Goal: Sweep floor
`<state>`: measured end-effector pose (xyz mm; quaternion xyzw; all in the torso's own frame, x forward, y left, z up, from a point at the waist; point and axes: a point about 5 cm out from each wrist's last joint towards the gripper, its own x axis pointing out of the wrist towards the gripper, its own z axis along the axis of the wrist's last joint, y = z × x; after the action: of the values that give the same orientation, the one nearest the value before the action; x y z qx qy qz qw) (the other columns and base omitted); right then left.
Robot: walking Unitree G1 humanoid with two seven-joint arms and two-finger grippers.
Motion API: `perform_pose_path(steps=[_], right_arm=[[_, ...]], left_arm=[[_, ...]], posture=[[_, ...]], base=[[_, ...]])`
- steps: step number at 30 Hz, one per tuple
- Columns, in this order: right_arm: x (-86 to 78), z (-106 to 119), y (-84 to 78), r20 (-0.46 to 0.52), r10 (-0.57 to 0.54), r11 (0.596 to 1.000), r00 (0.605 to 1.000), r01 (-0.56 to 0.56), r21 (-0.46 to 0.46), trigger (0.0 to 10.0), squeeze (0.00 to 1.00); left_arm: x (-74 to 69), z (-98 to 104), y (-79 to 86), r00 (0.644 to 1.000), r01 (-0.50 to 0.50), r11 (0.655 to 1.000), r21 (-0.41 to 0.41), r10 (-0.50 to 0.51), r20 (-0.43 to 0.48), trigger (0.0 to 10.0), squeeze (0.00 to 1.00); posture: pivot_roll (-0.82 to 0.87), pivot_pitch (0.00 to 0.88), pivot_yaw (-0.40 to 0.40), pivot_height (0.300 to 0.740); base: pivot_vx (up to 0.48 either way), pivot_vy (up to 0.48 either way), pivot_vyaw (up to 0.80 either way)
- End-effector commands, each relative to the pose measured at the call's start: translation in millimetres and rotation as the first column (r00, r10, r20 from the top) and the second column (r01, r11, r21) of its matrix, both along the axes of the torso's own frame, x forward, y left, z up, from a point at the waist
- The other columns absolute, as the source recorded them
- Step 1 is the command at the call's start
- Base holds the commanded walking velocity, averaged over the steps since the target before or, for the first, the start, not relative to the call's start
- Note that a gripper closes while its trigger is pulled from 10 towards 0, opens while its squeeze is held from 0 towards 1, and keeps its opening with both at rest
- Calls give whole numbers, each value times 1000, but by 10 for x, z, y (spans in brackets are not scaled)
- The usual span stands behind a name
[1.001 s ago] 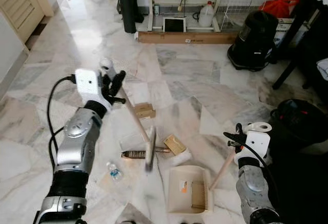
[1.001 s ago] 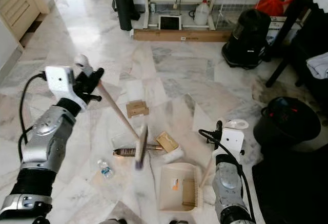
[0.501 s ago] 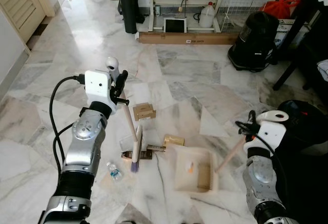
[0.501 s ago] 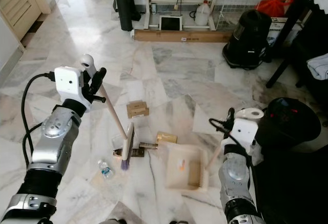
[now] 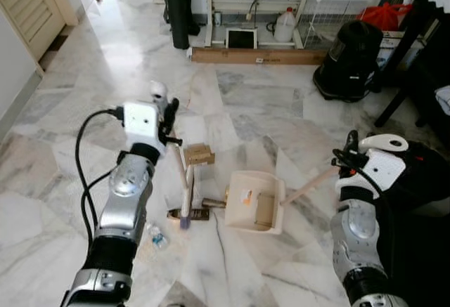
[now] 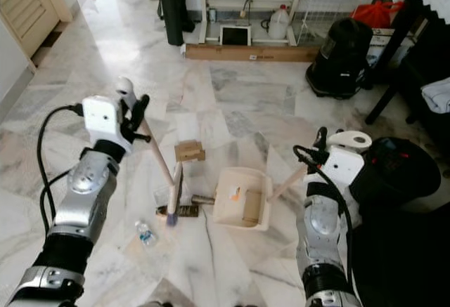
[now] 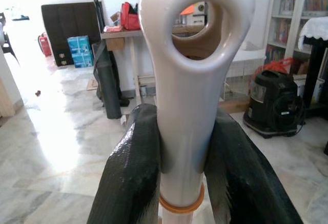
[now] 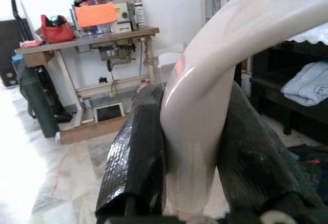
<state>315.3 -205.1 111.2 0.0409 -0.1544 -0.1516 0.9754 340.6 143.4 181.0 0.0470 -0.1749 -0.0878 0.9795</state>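
A: So, starting at the grip: the left gripper (image 7: 179,167) was clamped on the white loop-ended handle of the broom (image 5: 184,180), both black fingers pressed against it just below the hanging hole. The right gripper (image 8: 189,157) was closed the same way on the curved handle of the dustpan (image 5: 254,211).

B: Change over the last second?

A: The dustpan had swung round and slid forward, away from the robot. It now lay tilted, with its handle running out toward the right gripper and its far edge close to the broom head, which stood almost upright over the dark tube (image 5: 188,213) on the marble floor (image 5: 253,110). The tan packet that had lain beside the pan a second ago was no longer visible; I judged it was probably inside or under the pan, but could not confirm this.

B: Meaning for the task?

A: Collection was under way. The cardboard box (image 5: 198,154) and small bottle (image 5: 156,236) were still loose on the floor.

B: What did the views add?

A: The wrist cameras proved the clamping; the head views gave the layout of the litter and a black vacuum cleaner (image 6: 340,55) well apart.
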Motion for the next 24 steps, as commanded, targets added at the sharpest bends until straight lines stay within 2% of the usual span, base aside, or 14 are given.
perform_pose_path(steps=[1,24], right_arm=[[2,126,-11,60,-6,1000,998,6,-5,10000,0],[-44,166,-7,49,-2,1000,999,2,-3,10000,0]], left_arm=[[-23,54,19,999,-8,1000,16,7,52,10000,0],[-29,-15,46,997,-34,999,22,33,66,10000,0]], posture=[[130,51,-40,740],[131,47,-42,740]], base=[[0,0,0],[0,0,0]])
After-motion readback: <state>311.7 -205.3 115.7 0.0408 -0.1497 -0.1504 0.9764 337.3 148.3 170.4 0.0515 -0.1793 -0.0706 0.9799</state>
